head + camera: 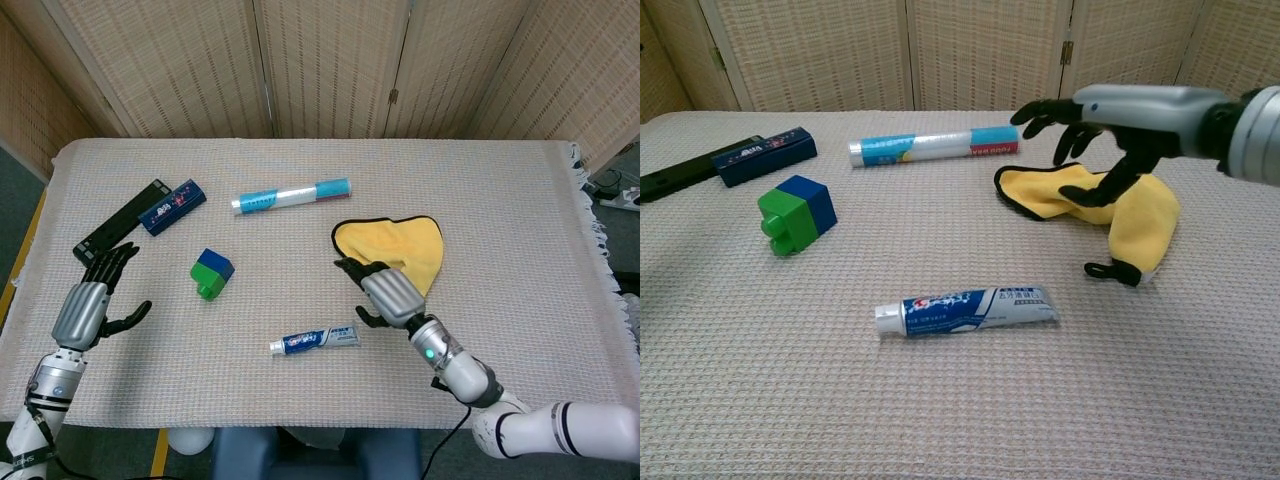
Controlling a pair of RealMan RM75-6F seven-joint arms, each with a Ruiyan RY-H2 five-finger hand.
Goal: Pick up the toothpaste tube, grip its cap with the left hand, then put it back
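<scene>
The toothpaste tube (316, 341) lies flat on the table near the front, white cap to the left; in the chest view the toothpaste tube (966, 308) rests alone with nothing touching it. My right hand (387, 292) hovers up and to the right of it, fingers spread and empty; the chest view shows the right hand (1102, 125) above the yellow cloth. My left hand (90, 300) is far to the left near the table's edge, fingers apart, holding nothing. It is out of the chest view.
A green and blue block (211, 273) stands left of the tube. A yellow cloth (400, 250) lies under the right hand. At the back are a blue-white roll (291, 194), a dark blue box (172, 206) and a black bar (118, 223).
</scene>
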